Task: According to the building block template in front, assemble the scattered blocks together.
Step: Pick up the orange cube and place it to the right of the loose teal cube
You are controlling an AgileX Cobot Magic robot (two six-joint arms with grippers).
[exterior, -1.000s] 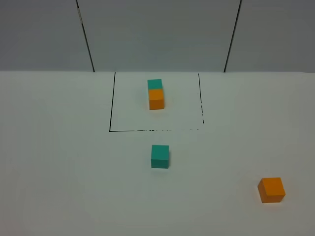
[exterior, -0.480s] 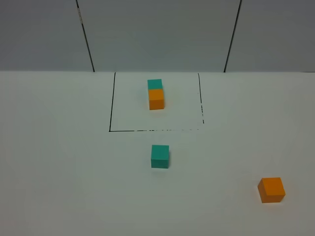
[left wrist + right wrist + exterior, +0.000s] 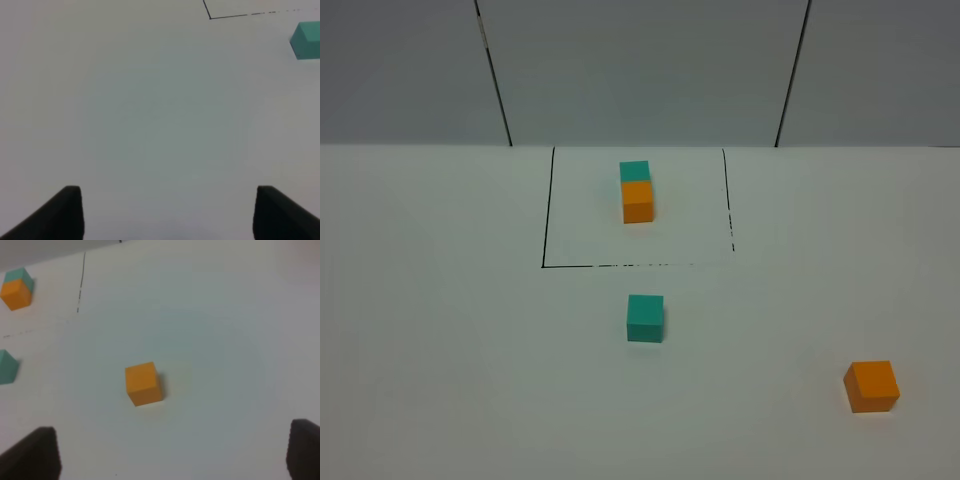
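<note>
Both hands hang over the white surface (image 3: 440, 350), fingers apart, nothing between them. The loose orange cube (image 3: 143, 384) lies ahead of the right hand (image 3: 172, 452), clear of its fingers. It is on the near side of the black frame (image 3: 570, 266) and well off to its right. The loose teal cube (image 3: 645, 318) sits just outside the frame's near line, about midway along it, well ahead of the left hand (image 3: 169, 212) and off to one side. Inside the frame, in its far half, stands the template pair (image 3: 637, 193): orange nearer, teal touching behind.
</note>
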